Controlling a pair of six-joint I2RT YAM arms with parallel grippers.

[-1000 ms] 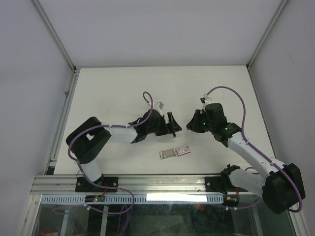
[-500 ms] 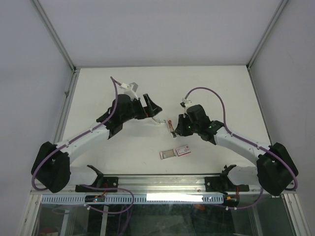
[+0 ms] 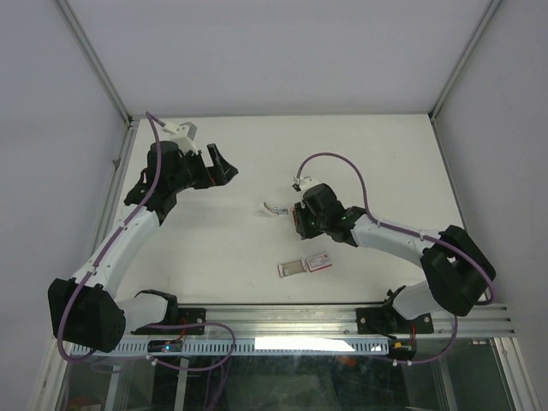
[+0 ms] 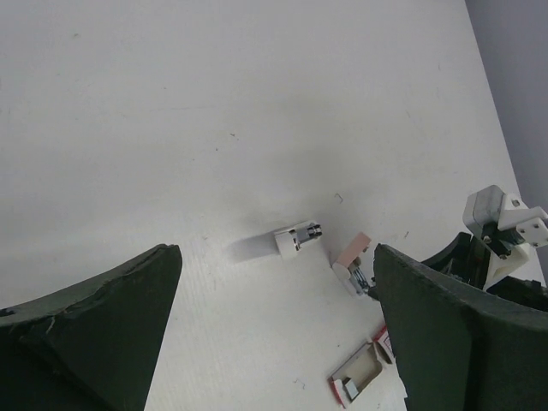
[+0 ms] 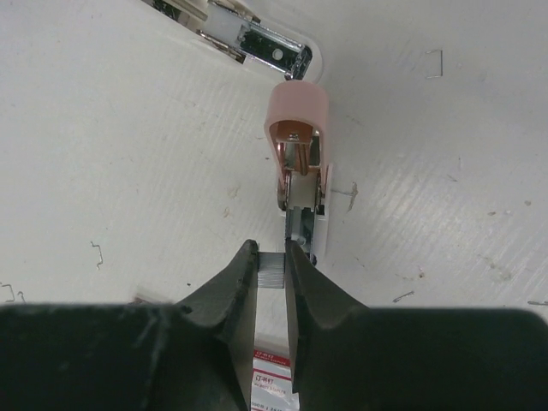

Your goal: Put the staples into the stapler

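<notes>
A short silvery strip of staples (image 5: 271, 271) is pinched between my right gripper's fingers (image 5: 271, 259), so that gripper is shut on it. Its tips sit just at the open rear of the pink stapler (image 5: 297, 128), which lies on the table with its metal channel (image 5: 300, 224) facing them. From above, the right gripper (image 3: 297, 221) is at the stapler (image 3: 293, 213). The left gripper (image 3: 224, 166) hovers wide open and empty at the back left, far from the stapler (image 4: 352, 260). The red-pink staple box (image 3: 306, 265) lies open nearer the front.
A small white and chrome part (image 3: 272, 208) lies just left of the stapler, also seen as the white part (image 4: 295, 238) from the left wrist. Loose single staples (image 5: 433, 60) are scattered on the white table (image 3: 197, 248). The enclosure's frame rails (image 3: 116, 171) run along the left.
The left arm has swung away from the stapler to the back left with its jaws open. The right gripper moved left with the staple strip, up to the stapler.
</notes>
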